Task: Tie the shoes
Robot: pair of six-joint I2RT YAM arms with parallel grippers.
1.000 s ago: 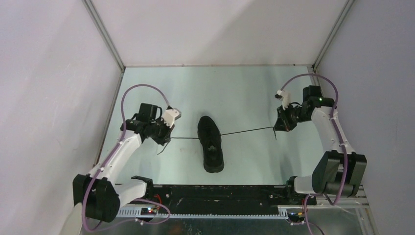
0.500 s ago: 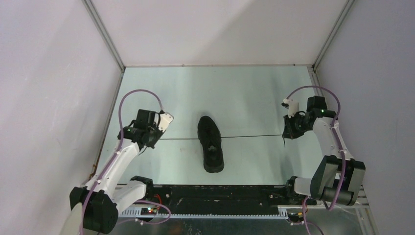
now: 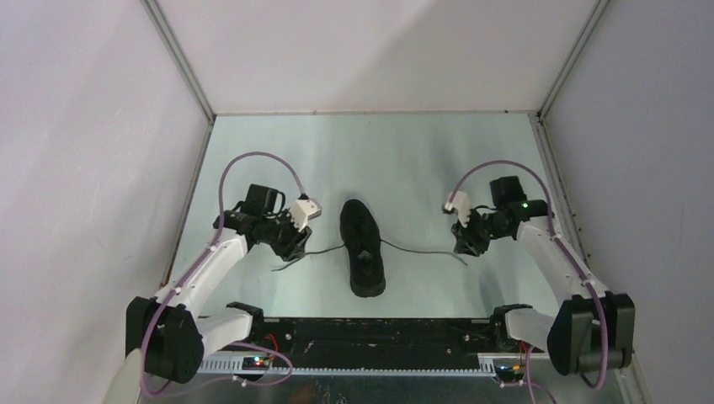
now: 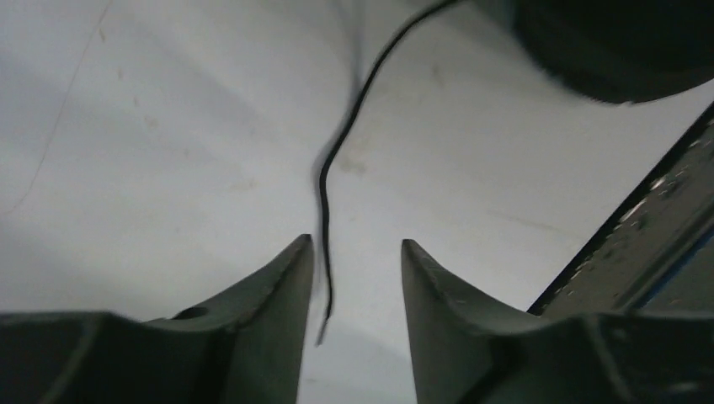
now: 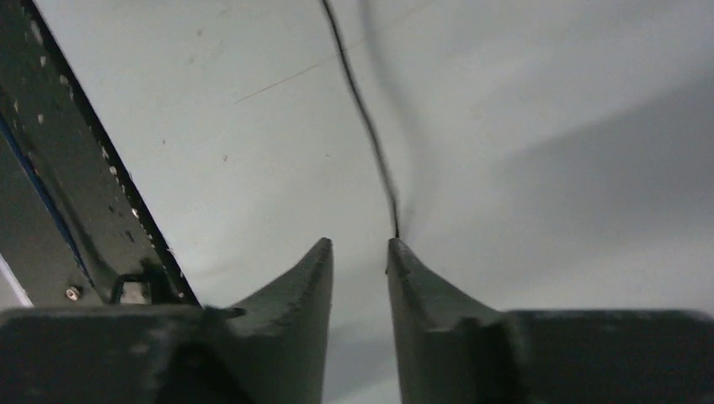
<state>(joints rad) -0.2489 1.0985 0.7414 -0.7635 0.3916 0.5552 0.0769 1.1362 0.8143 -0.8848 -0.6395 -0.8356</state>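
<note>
- Left gripper open; left lace end hangs loose between its fingers, unclamped.
- Right gripper open, empty; right lace end just ahead of its tips.
- Shoe sits between both grippers, laces slack.
- Likely step: bow not yet made; next needs a precise pinch on each thin lace.
- No containers visible.

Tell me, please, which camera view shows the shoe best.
The top view shows the whole shoe. The left wrist view catches only its dark edge; the right wrist view shows only a lace.
</note>
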